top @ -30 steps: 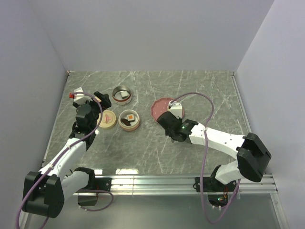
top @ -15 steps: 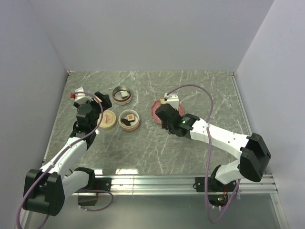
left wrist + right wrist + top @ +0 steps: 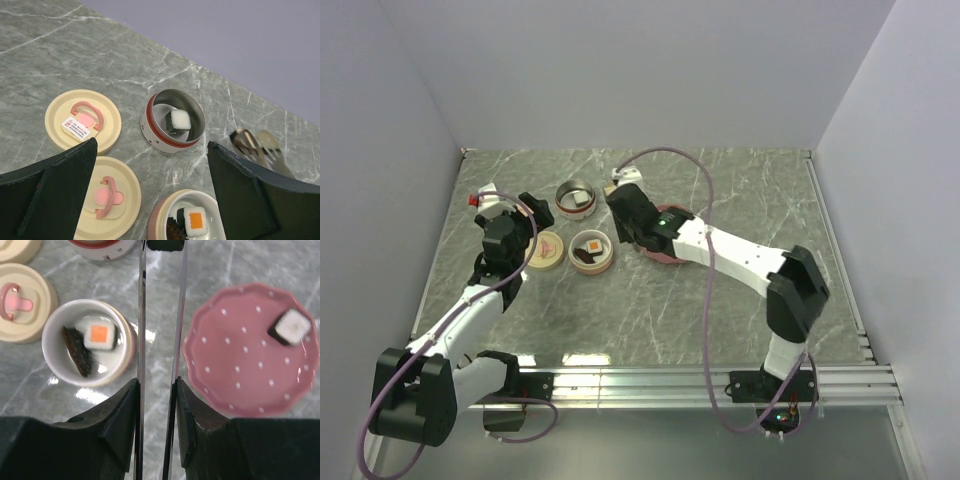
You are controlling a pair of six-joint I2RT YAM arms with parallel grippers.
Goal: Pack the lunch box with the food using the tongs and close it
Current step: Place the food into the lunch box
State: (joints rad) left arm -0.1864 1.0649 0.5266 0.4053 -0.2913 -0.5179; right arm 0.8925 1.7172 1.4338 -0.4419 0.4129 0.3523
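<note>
While the right gripper [image 3: 157,390] pinches the tongs [image 3: 141,315] over the gap between bowl [image 3: 50,330] and plate [image 3: 235,365], the left gripper [image 3: 152,150] stands spread; bowl holds two pieces [image 3: 100,335], tin [image 3: 150,125] apparently one

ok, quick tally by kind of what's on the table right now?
food pieces: 5 (white piece, orange-topped piece, brown oblong, plate piece, piece in the tongs)
lids: 2 (far lid, near lid)
containers: 2 (steel tin, white bowl)
pink plate: 1
tongs: 1
total: 11
</note>
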